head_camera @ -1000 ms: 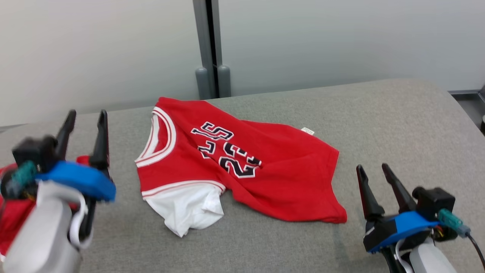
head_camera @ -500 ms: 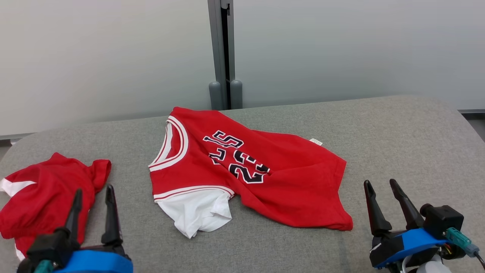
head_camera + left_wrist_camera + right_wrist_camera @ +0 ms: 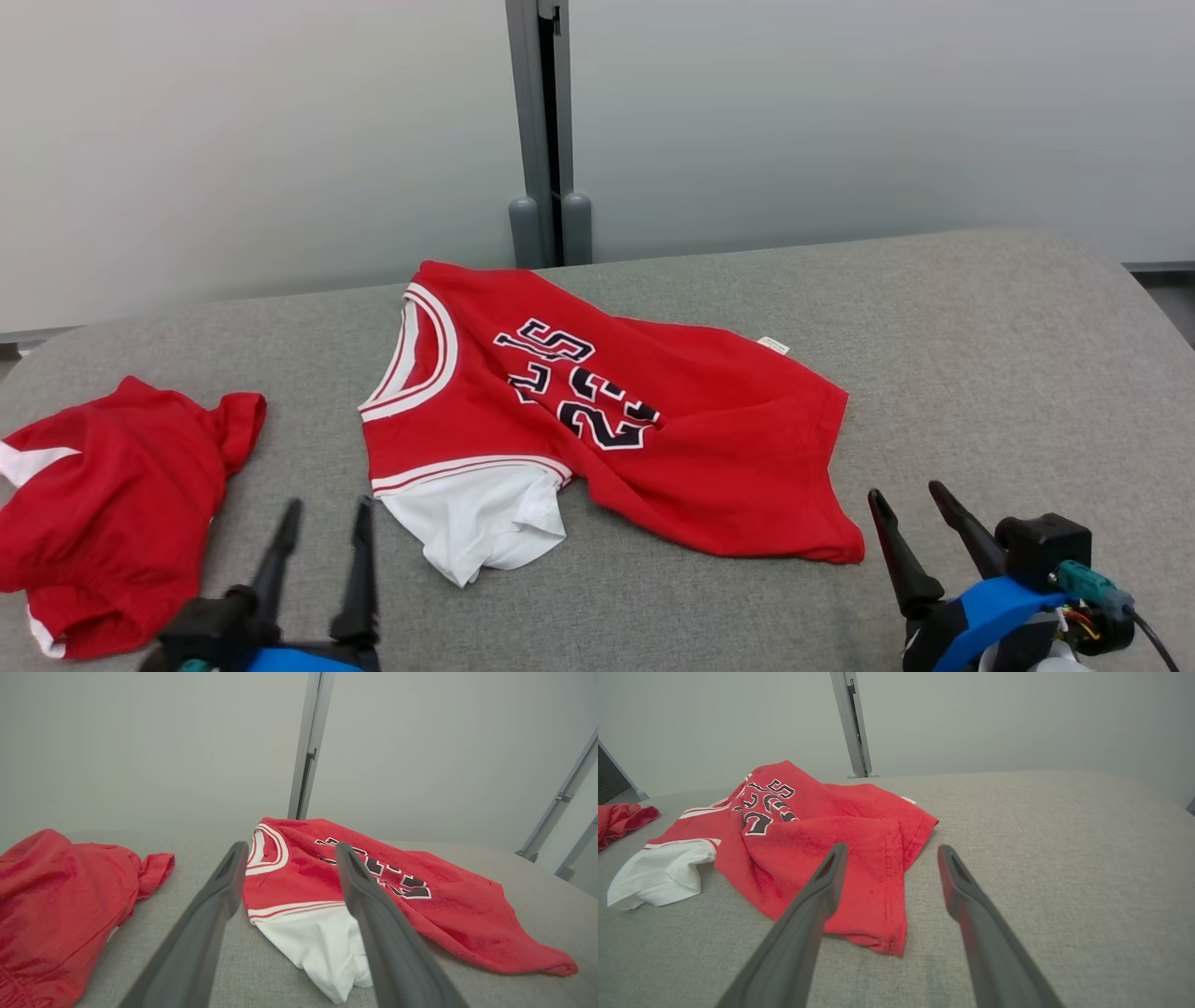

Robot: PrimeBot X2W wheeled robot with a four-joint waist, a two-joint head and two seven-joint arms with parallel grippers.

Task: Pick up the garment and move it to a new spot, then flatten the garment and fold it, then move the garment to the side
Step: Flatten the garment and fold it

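The red jersey (image 3: 607,439) is lying crumpled at the middle of the grey counter (image 3: 1008,355), with its collar toward the robot's left and a white sleeve (image 3: 485,527) spilling out at its near edge. The left tool (image 3: 329,509) is hovering near that sleeve, fingers spread and holding nothing. The right tool (image 3: 906,492) is hanging just beside the jersey's hem corner, also spread and empty. There are two tools and two garments: a second red garment (image 3: 112,504) is sitting bunched at the far left, apart from the jersey.

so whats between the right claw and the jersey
Nothing: just a narrow strip of bare grey surface separates the open right claw from the hem corner of the jersey, clearest in the head view.
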